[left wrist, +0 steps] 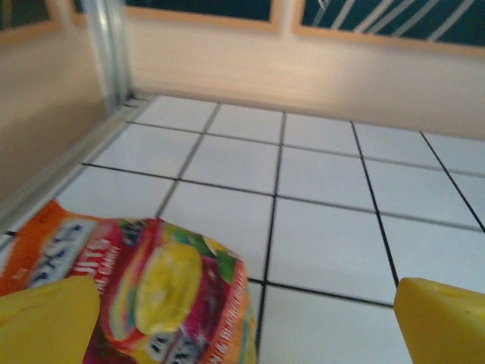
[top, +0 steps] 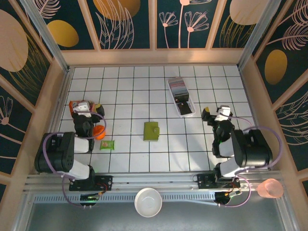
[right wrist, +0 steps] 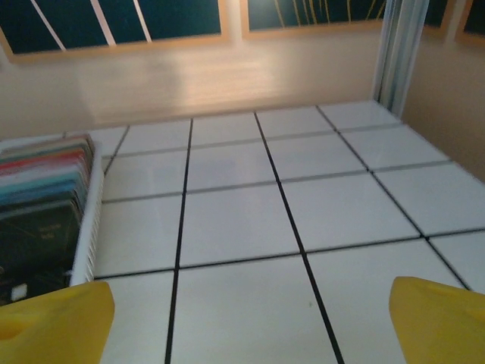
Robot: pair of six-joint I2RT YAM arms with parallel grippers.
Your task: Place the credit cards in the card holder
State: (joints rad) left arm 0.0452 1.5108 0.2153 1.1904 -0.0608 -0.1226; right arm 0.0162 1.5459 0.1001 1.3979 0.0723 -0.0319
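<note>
Card holder [top: 151,131]: olive, lying flat at mid-tabletop.
Credit cards [top: 178,86]: upright row in clear tray [top: 190,107], toward the far edge.
Left hand [left wrist: 244,322]: released, empty, over snack bag [left wrist: 167,303].
Right hand [right wrist: 246,320]: released, empty, beside the tray.

Only a little can be read: the orange snack packet [left wrist: 163,299] carries bold pale lettering across its printed front, with "RUITS" and "CANDY" legible, and the credit cards [right wrist: 42,186] show only illegible marks.
</note>
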